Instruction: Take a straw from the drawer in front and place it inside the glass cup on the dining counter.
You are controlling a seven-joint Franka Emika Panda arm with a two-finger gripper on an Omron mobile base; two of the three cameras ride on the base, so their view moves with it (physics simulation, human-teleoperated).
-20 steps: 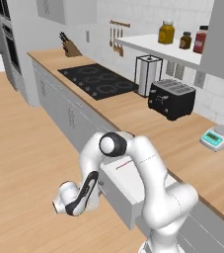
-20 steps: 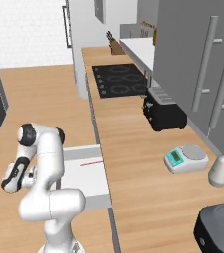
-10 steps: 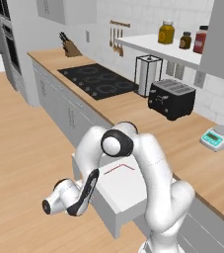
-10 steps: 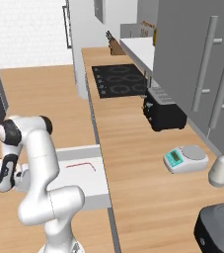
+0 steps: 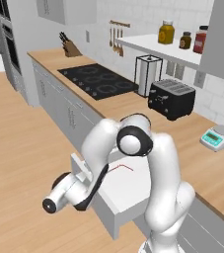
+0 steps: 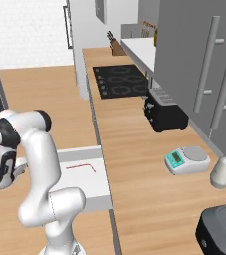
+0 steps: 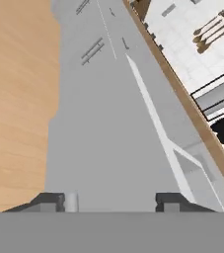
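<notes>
Lying alone on the white floor of the one open drawer (image 5: pixel 133 190), a single straw (image 5: pixel 121 168) sits well apart from the gripper (image 7: pixel 114 201), whose jaws stand wide and empty.

The pictures are bright and evenly lit, a flat rendered light with no glare and no clear source. Shadows are soft and faint: a pale one lies under the toaster (image 5: pixel 171 99) at 2 o'clock in the left base view, and a dim one falls under the open drawer (image 5: pixel 114 200) at 6 o'clock. Edges look slightly soft and pixelated in all views. The hand view shows smooth grey cabinet fronts (image 7: pixel 108 113) with little shading. No edge distortion shows.
</notes>
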